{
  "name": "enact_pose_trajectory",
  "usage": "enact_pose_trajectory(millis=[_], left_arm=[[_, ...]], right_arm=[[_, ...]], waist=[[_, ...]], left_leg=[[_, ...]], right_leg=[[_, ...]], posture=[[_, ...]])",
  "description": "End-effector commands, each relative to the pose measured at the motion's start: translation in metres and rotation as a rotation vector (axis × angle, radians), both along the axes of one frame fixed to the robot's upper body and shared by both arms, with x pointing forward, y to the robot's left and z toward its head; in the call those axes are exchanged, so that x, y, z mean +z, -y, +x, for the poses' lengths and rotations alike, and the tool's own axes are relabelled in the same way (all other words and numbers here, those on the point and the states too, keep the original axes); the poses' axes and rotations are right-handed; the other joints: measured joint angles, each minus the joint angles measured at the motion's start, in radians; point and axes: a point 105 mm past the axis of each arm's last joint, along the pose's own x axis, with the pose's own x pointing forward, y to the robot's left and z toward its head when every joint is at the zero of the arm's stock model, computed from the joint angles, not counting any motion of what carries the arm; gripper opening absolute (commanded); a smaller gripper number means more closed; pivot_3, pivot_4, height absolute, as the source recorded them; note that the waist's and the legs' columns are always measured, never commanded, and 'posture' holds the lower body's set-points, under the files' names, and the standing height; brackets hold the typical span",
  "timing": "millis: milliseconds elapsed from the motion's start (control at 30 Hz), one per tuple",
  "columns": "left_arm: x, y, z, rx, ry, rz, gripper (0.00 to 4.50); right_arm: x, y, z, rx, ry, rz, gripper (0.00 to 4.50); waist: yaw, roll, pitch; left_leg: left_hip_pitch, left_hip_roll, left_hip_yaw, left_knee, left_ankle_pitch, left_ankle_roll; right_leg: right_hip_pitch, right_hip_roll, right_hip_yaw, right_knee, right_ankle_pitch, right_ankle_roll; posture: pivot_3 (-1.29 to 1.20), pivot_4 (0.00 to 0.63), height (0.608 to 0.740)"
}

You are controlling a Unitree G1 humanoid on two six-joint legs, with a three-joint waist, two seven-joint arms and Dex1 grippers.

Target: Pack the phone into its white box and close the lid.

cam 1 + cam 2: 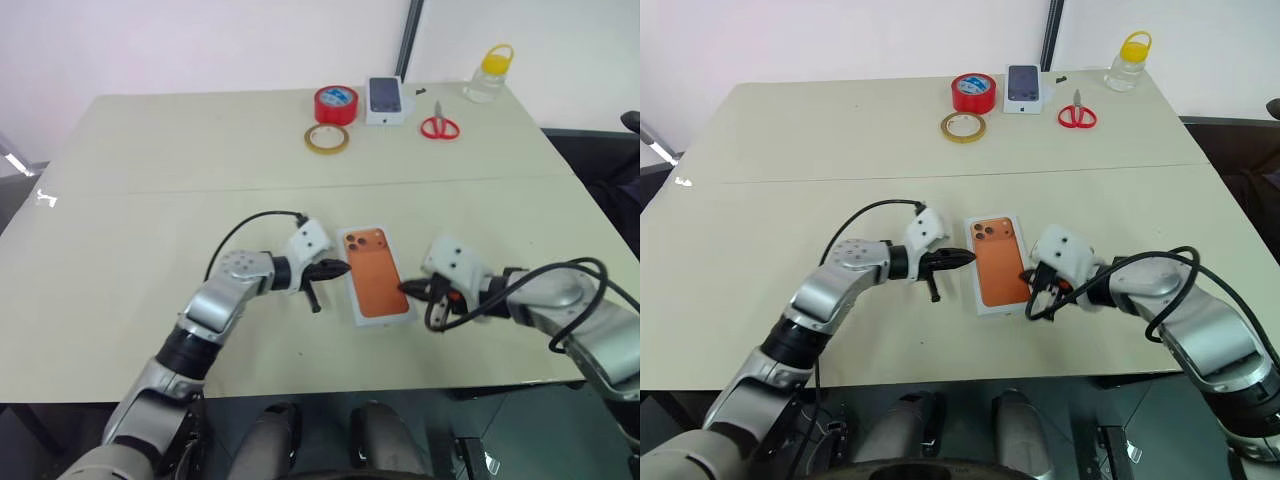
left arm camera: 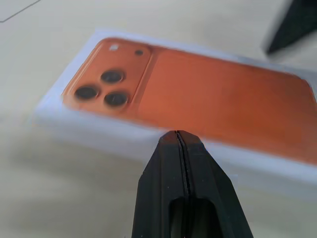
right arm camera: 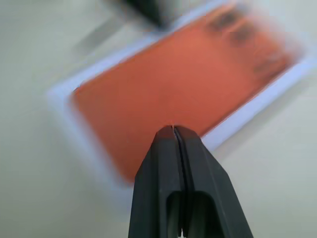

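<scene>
- No brand name or writing could be read on anything; the small white box (image 1: 386,101) at the far edge of the bench (image 1: 150,210) carried only a picture of a dark phone on its top.
- An orange phone back with three dark camera lenses in its far left corner, was pictured on the closed lid of the white box (image 1: 357,308), whose thin white rim showed all round it.
- That white box sat flat on the bench near its front edge, and serves as the landmark for everything below.
- The left gripper (image 1: 341,268) had its two black fingers pressed together, holding nothing; its tip sat at the white box's left rim, near the lens end, and whether it touched the rim could not be told.
- In the left wrist view the left gripper's joined fingers (image 2: 184,163) pointed at the long side wall of the white box.
- The right gripper (image 1: 406,287) was likewise squeezed together and empty, its tip at the white box's right rim, over the edge of the phone picture; contact could not be told.
- Far behind the white box stood a red tape roll (image 1: 335,104), and a tan tape roll (image 1: 327,138) lay just in front of that.
- Red-handled scissors (image 1: 439,125) and a clear bottle with a yellow cap (image 1: 489,74) lay far behind the white box, to its right.
</scene>
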Motion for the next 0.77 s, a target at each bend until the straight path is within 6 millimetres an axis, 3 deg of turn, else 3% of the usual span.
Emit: enact_pose_trajectory(millis=[33,133,233,400,600,767], left_arm=[[0.015,-0.037,-0.005,0.1,0.032,-0.05,0.0],[0.025,-0.06,-0.007,0.199,0.06,-0.077,0.0],[0.035,-0.096,-0.002,0.359,0.095,-0.113,0.0],[0.044,-0.147,-0.005,0.547,0.141,-0.116,0.0],[0.04,-0.176,-0.014,0.645,0.154,-0.089,0.0],[0.038,-0.181,-0.014,0.672,0.158,-0.096,0.0]], right_arm=[[0.036,0.026,0.032,-0.146,0.147,0.117,0.01],[0.042,0.045,0.043,-0.195,0.138,0.202,0.01],[0.044,0.062,0.052,-0.232,0.148,0.234,0.01],[0.042,0.075,0.058,-0.23,0.139,0.263,0.01],[0.04,0.084,0.06,-0.213,0.132,0.314,0.01],[0.036,0.084,0.058,-0.189,0.103,0.346,0.01]], waist=[[0.0,0.0,0.0],[0.013,-0.001,0.001],[0.027,-0.001,0.001],[0.023,-0.001,0.001],[0.023,-0.001,0.001],[0.025,-0.001,0.001]], left_leg=[[0.0,0.0,0.0,0.0,0.0,0.0],[0.0,0.0,0.0,0.0,0.0,0.0],[-0.001,-0.001,0.0,0.001,0.0,0.0],[-0.001,-0.001,0.001,0.0,0.0,0.0],[-0.001,0.0,0.001,0.0,0.0,0.0],[-0.001,-0.001,0.001,0.0,0.0,0.0]], right_leg=[[0.0,0.0,0.001,0.0,0.0,0.0],[0.0,0.0,0.0,0.0,0.0,0.0],[0.0,-0.001,0.0,-0.002,0.0,0.0],[-0.001,-0.001,0.0,-0.002,0.0,0.0],[0.0,-0.001,0.0,-0.002,0.0,0.0],[0.0,-0.001,0.0,-0.002,0.0,0.0]], posture=[[0.0,0.15,0.74],[0.0,0.15,0.74],[0.0,0.15,0.74],[0.0,0.15,0.74],[0.0,0.15,0.74],[0.0,0.15,0.74]])
